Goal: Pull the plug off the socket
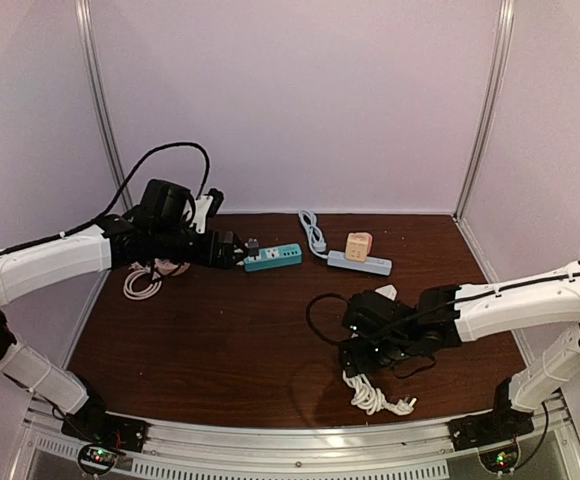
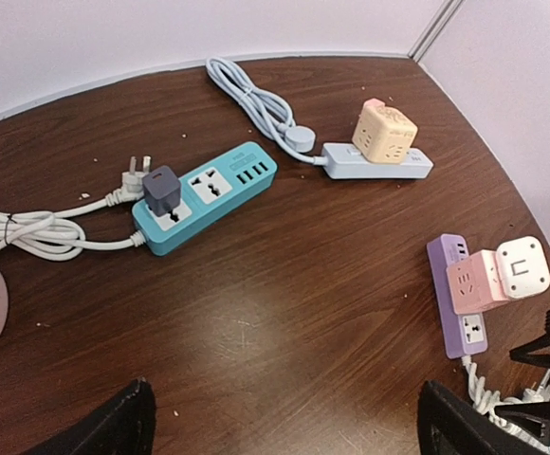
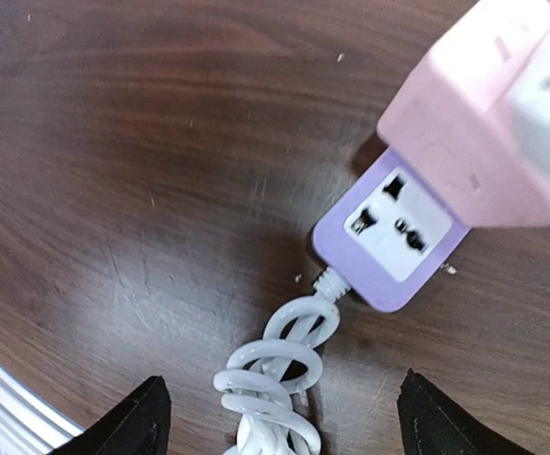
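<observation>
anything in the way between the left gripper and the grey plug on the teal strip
Nothing visible. In the left wrist view only bare table lies between the open left gripper and the grey plug on the teal strip. The white cord and a loose white plug lie beside the strip's left end, off that line.

Dark brown wood-grain bench (image 2: 284, 322), flecked with pale crumbs. Toward rear left: teal power strip (image 2: 209, 194), lying flat, bundled white cord (image 2: 28, 232) trailing left. Toward rear right: pale blue power strip (image 2: 379, 163), coiled grey cord (image 2: 251, 95) attached. Near right: purple power strip (image 2: 457, 301), tied white cable (image 3: 280, 365) at its end.
</observation>
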{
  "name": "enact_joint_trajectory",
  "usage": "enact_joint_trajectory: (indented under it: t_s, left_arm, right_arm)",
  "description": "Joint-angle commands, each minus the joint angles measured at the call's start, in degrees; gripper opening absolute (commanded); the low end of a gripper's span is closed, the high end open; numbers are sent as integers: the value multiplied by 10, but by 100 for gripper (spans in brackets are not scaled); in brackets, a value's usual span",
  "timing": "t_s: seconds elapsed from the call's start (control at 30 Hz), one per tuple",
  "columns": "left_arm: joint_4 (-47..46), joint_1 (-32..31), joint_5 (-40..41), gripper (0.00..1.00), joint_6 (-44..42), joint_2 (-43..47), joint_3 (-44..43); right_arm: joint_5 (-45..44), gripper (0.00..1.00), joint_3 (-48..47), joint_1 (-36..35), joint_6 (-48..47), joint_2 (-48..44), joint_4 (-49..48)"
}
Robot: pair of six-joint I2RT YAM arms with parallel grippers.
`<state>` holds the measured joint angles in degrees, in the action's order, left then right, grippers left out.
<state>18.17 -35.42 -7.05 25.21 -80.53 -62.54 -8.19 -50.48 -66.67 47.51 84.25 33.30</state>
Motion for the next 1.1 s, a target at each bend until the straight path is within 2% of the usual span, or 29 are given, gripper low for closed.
enact_joint_trajectory:
  t_s: [0.0,0.17,0.4,0.63,1.07]
  left_arm:
    - [-48,-17,-8,98,23,-19,-17]
    - [-77,-41,-9,98,43,-41,-11]
    - [-116,-70,-16,98,57,-85,-19]
    - [-136,-85,-27,98,74,-115,-31]
    - [-174,-155,-33,98,83,-222,-115]
  right_arm:
    - [-67,84,-34,47,-11,-41,58]
    - [-82,81,-37,118,-9,-78,52]
    - [-84,77,-34,184,-37,-96,-9]
    - [-58,66,-62,191,-18,-68,-32]
    - [12,54,38,224,62,-137,-144]
